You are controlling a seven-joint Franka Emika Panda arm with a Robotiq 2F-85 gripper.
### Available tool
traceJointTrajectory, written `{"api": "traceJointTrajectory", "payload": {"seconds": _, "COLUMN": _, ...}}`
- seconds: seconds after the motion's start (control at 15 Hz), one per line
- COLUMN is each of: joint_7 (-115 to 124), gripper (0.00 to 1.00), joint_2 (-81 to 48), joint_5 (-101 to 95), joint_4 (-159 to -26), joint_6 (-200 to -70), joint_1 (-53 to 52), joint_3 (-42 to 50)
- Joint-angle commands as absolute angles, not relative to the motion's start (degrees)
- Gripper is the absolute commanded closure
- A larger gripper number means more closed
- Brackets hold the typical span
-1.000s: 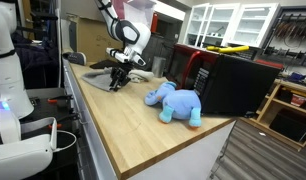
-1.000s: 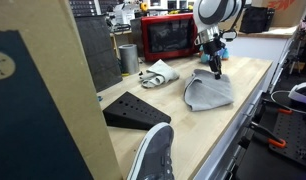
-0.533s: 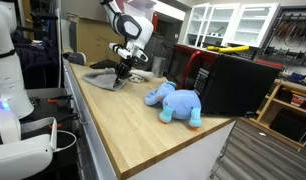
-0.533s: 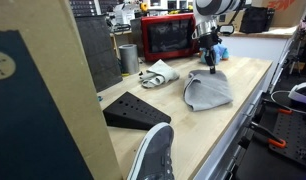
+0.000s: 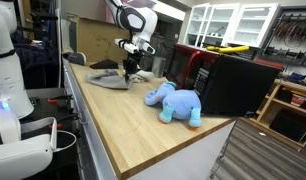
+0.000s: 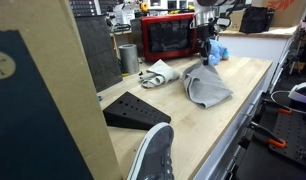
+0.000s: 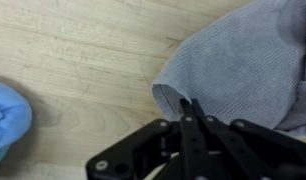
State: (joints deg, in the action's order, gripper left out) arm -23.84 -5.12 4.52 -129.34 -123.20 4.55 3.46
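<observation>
Reaching down over the wooden table (image 5: 123,135), the arm (image 5: 133,20) bends at its elbow above the far end and points its wrist nearly straight down. The gripper (image 5: 128,68) hangs just above the tabletop, jaws pressed together and pinching a fold of the grey cloth (image 6: 205,88). In the wrist view the fingertips (image 7: 190,104) meet on the cloth's near edge, with ribbed fabric spreading away to one side. That pinched edge stands up in a small peak, while the rest of the cloth lies flat on the wood, near the table's far end.

A black box (image 5: 233,80) stands along the table's back side, and a red microwave (image 6: 168,35) sits behind the cloth. A blue plush (image 5: 173,103) lies near the microwave, apart from the cloth. A black wedge (image 6: 133,108), a crumpled white rag (image 6: 158,73) and a metal cup (image 6: 127,58) sit further along the table. Shelves and cabinets fill the room behind.
</observation>
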Motion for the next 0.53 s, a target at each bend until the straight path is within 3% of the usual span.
{"api": "traceJointTrajectory", "payload": {"seconds": 0.0, "joint_7": -23.3, "gripper": 1.0, "joint_2": -6.59, "joint_5": 3.09, "joint_4": -127.62, "joint_6": -127.41, "joint_1": 5.3, "joint_3": 3.94}}
{"api": "traceJointTrajectory", "payload": {"seconds": 0.4, "joint_7": -20.69, "gripper": 1.0, "joint_2": -9.49, "joint_5": 2.46, "joint_4": -123.9, "joint_6": -134.1, "joint_1": 6.05, "joint_3": 4.35}}
{"api": "traceJointTrajectory", "payload": {"seconds": 0.47, "joint_7": -20.49, "gripper": 0.73, "joint_2": -9.5, "joint_5": 2.57, "joint_4": -123.53, "joint_6": -134.16, "joint_1": 6.13, "joint_3": 4.29}}
